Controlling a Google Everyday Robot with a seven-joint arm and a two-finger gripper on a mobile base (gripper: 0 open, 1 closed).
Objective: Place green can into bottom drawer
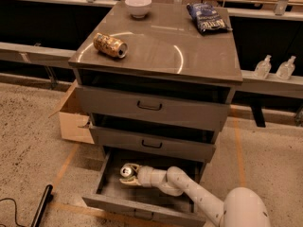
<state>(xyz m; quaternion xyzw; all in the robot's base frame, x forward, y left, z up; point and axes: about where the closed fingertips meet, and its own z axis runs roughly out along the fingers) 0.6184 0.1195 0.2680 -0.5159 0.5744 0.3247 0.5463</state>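
Note:
The bottom drawer (142,206) of the grey cabinet is pulled open. My gripper (129,174) is inside it at the left rear, with its pale fingers closed around the green can (126,170). The can stands upright, low in the drawer. Its silver top faces the camera and the fingers and shadow mostly hide its body. My white arm (189,190) reaches into the drawer from the lower right.
The two upper drawers (150,109) are slightly ajar. On the cabinet top lie a gold-tan can (110,45), a white bowl (138,5) and a blue chip bag (207,17). A cardboard box (73,119) sits left of the cabinet. Two clear bottles (262,67) stand at the right.

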